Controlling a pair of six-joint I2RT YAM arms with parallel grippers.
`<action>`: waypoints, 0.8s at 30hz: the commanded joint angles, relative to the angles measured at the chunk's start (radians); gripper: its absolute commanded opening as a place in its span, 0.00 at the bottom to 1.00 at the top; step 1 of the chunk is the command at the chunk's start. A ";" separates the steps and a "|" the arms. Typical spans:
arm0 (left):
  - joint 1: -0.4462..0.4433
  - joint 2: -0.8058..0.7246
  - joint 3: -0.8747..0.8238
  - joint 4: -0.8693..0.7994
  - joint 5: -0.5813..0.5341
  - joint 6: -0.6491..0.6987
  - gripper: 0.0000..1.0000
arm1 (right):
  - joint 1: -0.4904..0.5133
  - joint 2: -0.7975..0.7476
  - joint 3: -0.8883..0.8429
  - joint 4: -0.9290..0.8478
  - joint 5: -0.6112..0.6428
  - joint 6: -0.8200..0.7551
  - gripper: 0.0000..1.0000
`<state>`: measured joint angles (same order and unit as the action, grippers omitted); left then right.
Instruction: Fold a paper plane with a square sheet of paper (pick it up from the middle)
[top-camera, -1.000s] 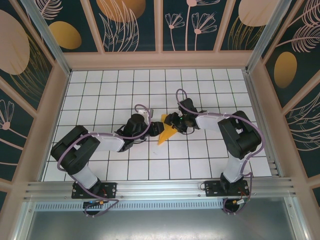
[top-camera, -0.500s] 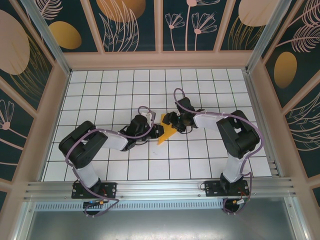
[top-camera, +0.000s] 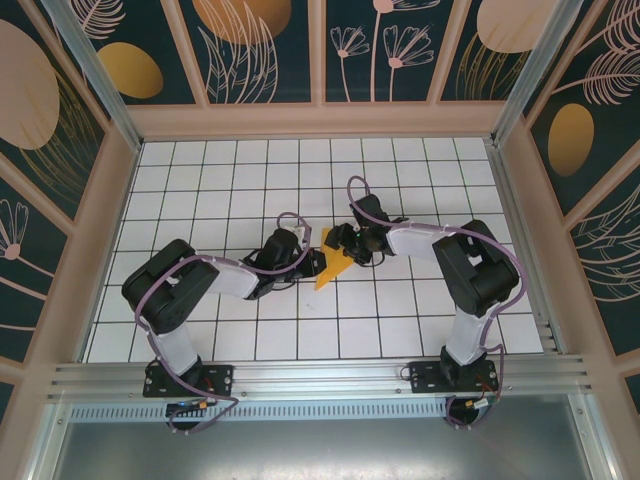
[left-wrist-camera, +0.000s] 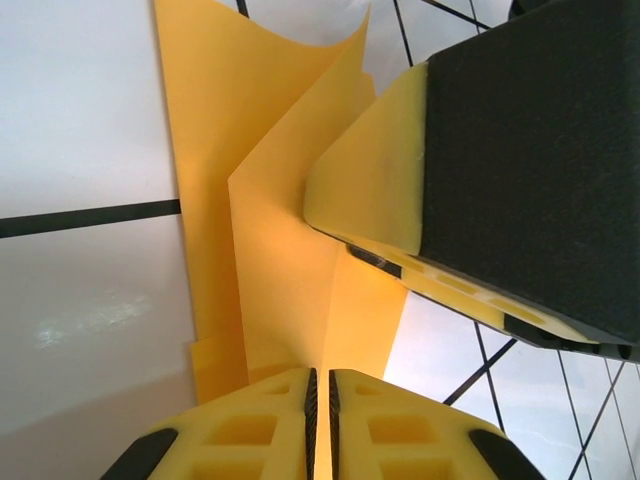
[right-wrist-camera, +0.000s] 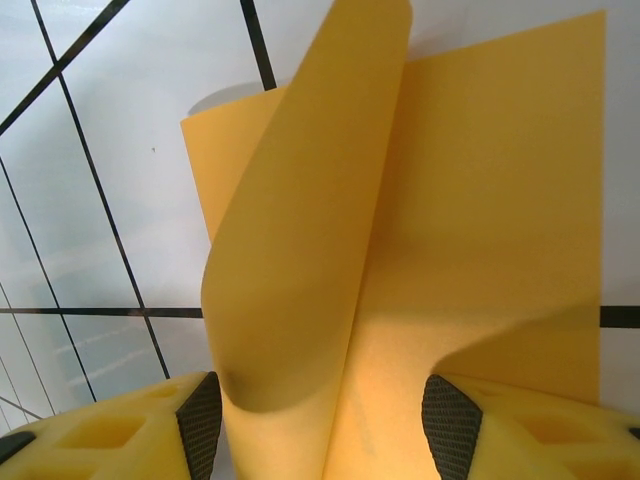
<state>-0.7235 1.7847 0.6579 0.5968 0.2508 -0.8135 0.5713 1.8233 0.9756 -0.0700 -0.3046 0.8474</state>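
Note:
The square sheet of paper is orange-yellow and lies mid-table, folded into a narrow pointed dart like the paper plane, tip toward the near edge. My left gripper comes at it from the left. In the left wrist view its jaws are shut on the paper, which runs up from the slit between them. My right gripper sits at the dart's wide far end. In the right wrist view it is open, with curled flaps of paper standing loose between the pads. One right finger presses against the paper.
The white grid tabletop is boxed in by framed walls on three sides. An aluminium rail runs along the near edge above both arm bases. Both arms stretch toward the middle.
My left gripper has come down onto the paper and closed on it. The right gripper has opened a little and stays at the wide end.

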 joint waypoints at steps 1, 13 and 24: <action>0.003 0.024 0.026 -0.039 -0.023 0.016 0.14 | 0.003 0.115 -0.048 -0.119 0.122 -0.003 0.61; 0.003 0.045 0.043 -0.083 -0.035 0.016 0.11 | 0.011 0.140 -0.033 -0.132 0.128 -0.022 0.60; 0.003 0.048 0.040 -0.092 -0.035 0.008 0.09 | 0.032 0.178 -0.015 -0.172 0.180 -0.043 0.56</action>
<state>-0.7235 1.8133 0.6849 0.5407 0.2264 -0.8127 0.5915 1.8553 1.0180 -0.1184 -0.2565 0.8379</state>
